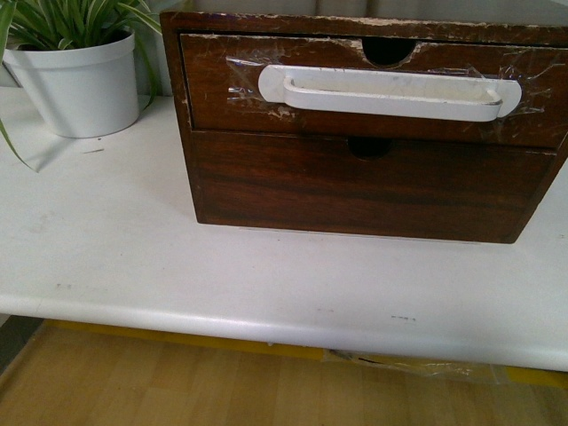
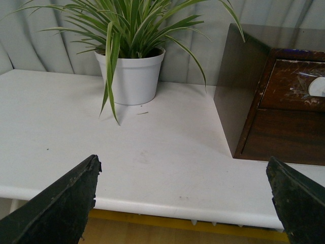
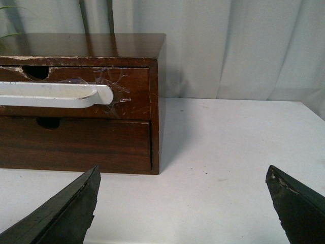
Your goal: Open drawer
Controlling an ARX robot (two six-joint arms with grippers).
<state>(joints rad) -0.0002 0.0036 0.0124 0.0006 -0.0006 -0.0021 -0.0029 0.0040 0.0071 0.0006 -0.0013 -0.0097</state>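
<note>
Two released, empty: left tool (image 2: 182, 160), right tool (image 3: 183, 168) | drawer (image 1: 213, 93) shut | handle (image 1: 390, 93) whole only in front view

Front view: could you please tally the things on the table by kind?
chest: 1
drawers: 2, the handled drawer and the plain drawer
handle: 1
potted plant: 1
Total: 5

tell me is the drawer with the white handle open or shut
Shut: the drawer sits flush with the cabinet frame and the plain front below it.
</note>
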